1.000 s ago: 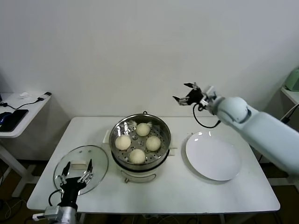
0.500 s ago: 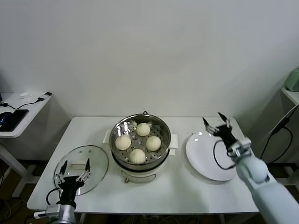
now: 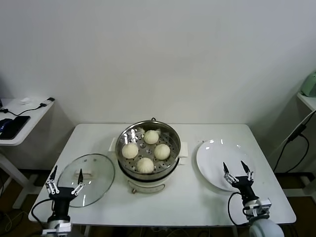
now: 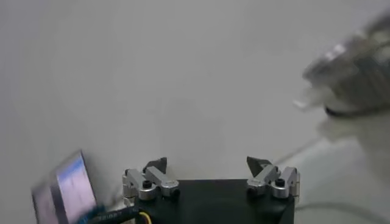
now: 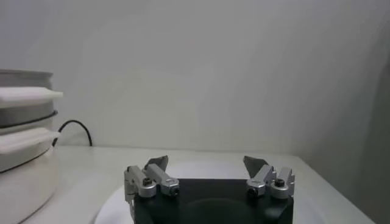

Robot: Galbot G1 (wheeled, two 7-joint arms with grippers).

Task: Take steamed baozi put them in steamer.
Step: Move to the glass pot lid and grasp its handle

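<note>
All four baozi (image 3: 146, 150) sit on the perforated tray inside the steamer (image 3: 148, 129), which stands at the middle of the table (image 3: 192, 205). One lies toward the back, two in the middle row, one at the front; neighbours are close, though I cannot tell if they touch. The plate (image 3: 217, 153) to the steamer's right holds nothing.

What has changed is the right arm. A second ago it was raised high behind the plate, half a second ago it was coming down over the plate's far rim, and now the right gripper (image 3: 237, 170) stands low at the plate's near edge, pointing forward, jaws spread wide and empty. The left gripper (image 3: 64, 178) has shifted a little too — leftward, to the left rim of the glass lid (image 3: 87, 177), jaws likewise spread and empty.

The right arm pulling back to the near edge with nothing in either hand, and the plate bare, suggests the loading is finished. The lid lies flat on the table left of the steamer — uncovered pot, but the task asks nothing about that.
</note>
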